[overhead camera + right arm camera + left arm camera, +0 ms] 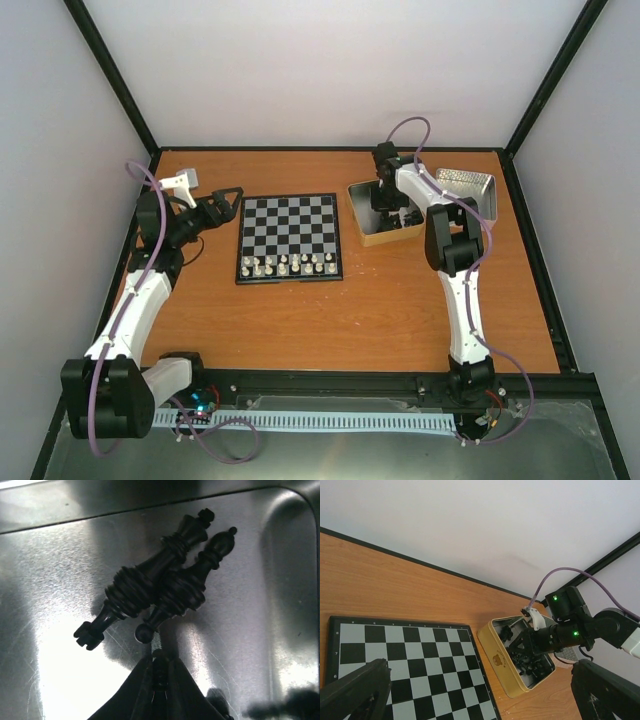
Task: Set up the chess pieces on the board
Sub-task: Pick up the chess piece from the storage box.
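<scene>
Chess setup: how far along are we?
Done: white pieces stand on the board's near rows. In hand: right gripper is down in the gold tin, jaws nearly together by a cluster of black pieces; a grip isn't clear. To do: no black piece is on the board; its far rows are bare. The left gripper sits open beside the board.

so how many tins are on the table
2: a gold-sided tin right of the board, holding black pieces, and a silver one to its right, toward the far right corner. None look hidden.
</scene>
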Motion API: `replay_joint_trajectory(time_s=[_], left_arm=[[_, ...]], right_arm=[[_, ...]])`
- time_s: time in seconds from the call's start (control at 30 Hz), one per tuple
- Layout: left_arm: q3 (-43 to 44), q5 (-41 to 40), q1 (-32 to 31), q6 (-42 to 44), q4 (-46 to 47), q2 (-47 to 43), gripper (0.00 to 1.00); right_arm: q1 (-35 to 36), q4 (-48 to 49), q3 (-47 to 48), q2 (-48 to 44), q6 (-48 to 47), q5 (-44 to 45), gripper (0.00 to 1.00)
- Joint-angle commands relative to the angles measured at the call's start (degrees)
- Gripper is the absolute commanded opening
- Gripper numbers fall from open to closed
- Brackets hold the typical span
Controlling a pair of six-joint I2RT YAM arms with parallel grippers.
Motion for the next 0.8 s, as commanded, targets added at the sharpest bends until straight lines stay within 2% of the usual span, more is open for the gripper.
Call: replay_joint_trajectory(time_s=[0.0, 0.3, 0.43, 0.63, 0.77], left_arm=[[1.7, 0.0, -0.3, 1.6, -1.0, 0.3, 1.0], [2.7, -1.0, -0.3, 4.2, -5.3, 2.2, 1.0], [2.4, -0.7, -0.3, 4.1, -5.6, 2.6, 1.0], [2.0, 6.7, -0.9, 3.2, -3.2, 4.1, 1.0], [2.6, 7.4, -5.4, 2.9, -1.7, 5.9, 1.0]], right_arm=[[0.1, -3.2, 0.7, 1.4, -0.7, 0.2, 0.09], [0.1, 1.8, -1.0, -1.4, -0.8, -0.8, 0.1], [0.1, 5.3, -3.4, -4.2, 0.0, -2.5, 0.06], [0.2, 19.1, -16.2, -16.5, 5.8, -9.3, 0.05], [0.5, 28.1, -25.7, -25.6, 13.4, -17.3, 0.05]])
